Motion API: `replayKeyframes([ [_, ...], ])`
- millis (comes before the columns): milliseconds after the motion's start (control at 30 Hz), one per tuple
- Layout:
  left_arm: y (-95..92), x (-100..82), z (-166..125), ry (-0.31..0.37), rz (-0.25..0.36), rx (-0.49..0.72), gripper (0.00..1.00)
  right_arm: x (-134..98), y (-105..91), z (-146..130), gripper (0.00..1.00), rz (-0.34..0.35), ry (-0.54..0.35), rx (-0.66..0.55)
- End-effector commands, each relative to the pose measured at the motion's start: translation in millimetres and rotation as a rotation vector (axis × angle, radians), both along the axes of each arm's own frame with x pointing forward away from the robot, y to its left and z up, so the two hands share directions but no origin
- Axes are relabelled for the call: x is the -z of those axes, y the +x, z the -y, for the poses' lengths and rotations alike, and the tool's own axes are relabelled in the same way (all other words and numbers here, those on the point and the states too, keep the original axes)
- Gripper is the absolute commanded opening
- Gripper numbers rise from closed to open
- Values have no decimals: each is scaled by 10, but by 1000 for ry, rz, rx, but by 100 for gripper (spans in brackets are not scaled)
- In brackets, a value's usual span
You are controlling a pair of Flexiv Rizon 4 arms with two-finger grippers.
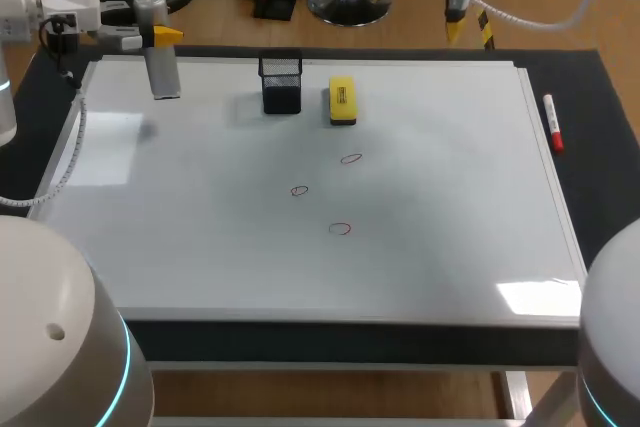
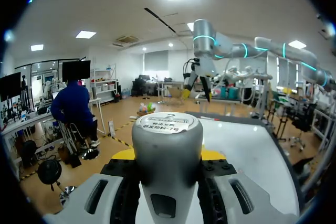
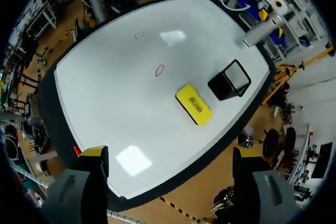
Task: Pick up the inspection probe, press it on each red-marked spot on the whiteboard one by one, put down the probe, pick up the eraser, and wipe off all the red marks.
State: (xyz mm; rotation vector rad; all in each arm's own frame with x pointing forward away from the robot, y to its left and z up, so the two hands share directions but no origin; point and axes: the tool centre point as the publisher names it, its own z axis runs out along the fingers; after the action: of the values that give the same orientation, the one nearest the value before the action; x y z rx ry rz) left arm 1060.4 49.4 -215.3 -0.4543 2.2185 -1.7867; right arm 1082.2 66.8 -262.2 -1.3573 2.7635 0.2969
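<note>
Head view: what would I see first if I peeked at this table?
Probably the bright yellow eraser lying near the far edge of the big whiteboard, beside a black mesh holder. Next, three small red marks near the board's middle. At the far left corner, the left tool grips the grey inspection probe, tip down.

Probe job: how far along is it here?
Picked up: the left gripper holds the probe over the whiteboard near its far left corner. In hand: the right gripper's reach for the eraser; no mark is touched. Left: three red marks to wipe, eraser lying on the board, right gripper open.
</note>
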Motion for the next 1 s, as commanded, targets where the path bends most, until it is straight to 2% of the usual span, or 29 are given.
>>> replayKeyframes([
  [33,-11,-5,1,-2,3,-3,0,156,14,-95,100,-49,-70,-90],
  [233,-11,-5,1,-2,3,-3,0,377,-77,-195,100,-62,-102,-224],
  [467,-11,-5,1,-2,3,-3,0,673,-195,-375,100,-30,-110,-413],
  [633,-11,-5,1,-2,3,-3,0,795,-244,-495,100,-20,-117,-541],
  [1000,-11,-5,1,-2,3,-3,0,1014,-311,-694,100,16,-134,-688],
])
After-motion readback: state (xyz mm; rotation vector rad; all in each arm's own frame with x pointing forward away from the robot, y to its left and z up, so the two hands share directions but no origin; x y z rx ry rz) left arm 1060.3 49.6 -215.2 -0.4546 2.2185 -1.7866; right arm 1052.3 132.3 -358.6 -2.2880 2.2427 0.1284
